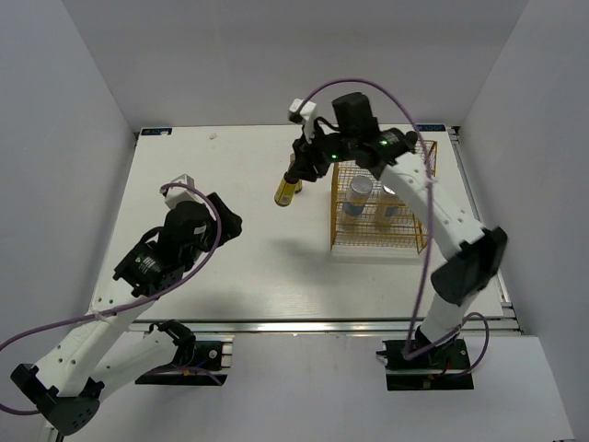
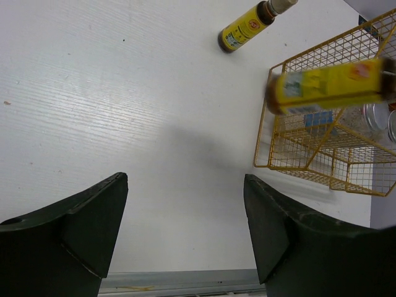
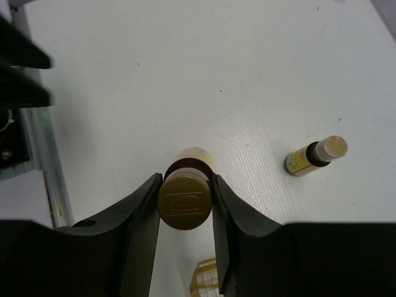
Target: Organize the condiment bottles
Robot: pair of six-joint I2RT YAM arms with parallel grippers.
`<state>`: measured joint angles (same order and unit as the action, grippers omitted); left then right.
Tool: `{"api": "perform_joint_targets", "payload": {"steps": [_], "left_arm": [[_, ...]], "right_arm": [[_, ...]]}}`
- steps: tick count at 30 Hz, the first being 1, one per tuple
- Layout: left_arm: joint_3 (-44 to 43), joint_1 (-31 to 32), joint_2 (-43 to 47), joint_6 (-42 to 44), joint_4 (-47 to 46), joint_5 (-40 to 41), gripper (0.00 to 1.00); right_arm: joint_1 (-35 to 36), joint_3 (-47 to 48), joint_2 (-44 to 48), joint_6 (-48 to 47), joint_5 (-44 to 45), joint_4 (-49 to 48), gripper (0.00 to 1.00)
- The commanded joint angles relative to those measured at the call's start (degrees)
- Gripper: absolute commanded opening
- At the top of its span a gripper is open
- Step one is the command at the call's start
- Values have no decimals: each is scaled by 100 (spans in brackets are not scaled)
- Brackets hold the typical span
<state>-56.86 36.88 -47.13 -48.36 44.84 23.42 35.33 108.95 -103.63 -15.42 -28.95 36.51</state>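
The small brown bottle with the yellow label (image 3: pixel 184 201) is held in the right pincer (image 3: pixel 185 180). Both jaws press on its gold cap, one from each side, and the body slants out from them. In the left wrist view it appears to be clear of the table (image 1: pixel 276 276), though that picture is blurred there.

Its twin, the second small brown bottle (image 3: pixel 312 158), stands upright on the table near the right pincer. It is off to one side of the jaws and touches nothing.

Just beside the right pincer, on its right, is the yellow wire basket (image 2: pixel 291 148). Inside it stand a white bottle with a blue label (image 1: pixel 359 195) and another white bottle (image 1: pixel 392 198), side by side.

The left pincer (image 2: pixel 185 179) is well apart from the right one, on its left. It hovers over bare table with its jaws spread wide and nothing between them.

If the basket is where the bottles belong, the task looks about half done. Two bottles are put away, one is gripped next to the basket, and one waits on the table. No taller dark bottle shows in any view, so its place cannot be told. What seems to be left is setting the gripped bottle into the basket and then fetching its twin.
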Motion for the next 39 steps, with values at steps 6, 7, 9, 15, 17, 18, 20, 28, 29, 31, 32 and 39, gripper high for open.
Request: {"api": "perform_joint_targets", "payload": {"steps": [6,7,9,15,17,18,20,28,29,31,32,39], "left_arm": [[-18,-6,-454,652,-643,-144,87],[-9,3,-489,687,-765,-206,87],[17,3,-630,775,-950,-276,88],[-35,3,-1043,1056,-1276,-593,88],[-132,3,-1157,1179,-1320,-672,88],[-167,3,-1253,1214,-1329,-698,88],[-220,3,-1324,1311,-1337,-742,88],[-124,3,-1185,1268,-1355,-813,89],[-80,3,-1149,1224,-1364,-821,88],[-18,3,-1079,1171,-1373,-830,88],[-9,3,-1061,1145,-1373,-839,88],[52,3,-973,1039,-1329,-848,89]], "right_arm": [[-693,-970,2406,-427,-682,752,0],[-886,-1250,2601,-409,-673,787,0],[-1036,-1542,3118,-392,-525,831,0],[-1520,-2623,4017,-400,652,1016,0],[-1748,-2860,4166,-374,1038,919,0],[-1819,-2931,4193,-374,1110,884,0],[-2012,-3010,4237,-322,1233,779,0],[-2495,-3458,4211,-251,1603,410,0],[-2540,-3503,4194,-251,1577,357,0],[-2680,-3555,4159,-251,1498,243,0],[-2707,-3556,4097,-242,1428,208,0],[-3049,-3617,3816,-207,1251,-100,0]]}}
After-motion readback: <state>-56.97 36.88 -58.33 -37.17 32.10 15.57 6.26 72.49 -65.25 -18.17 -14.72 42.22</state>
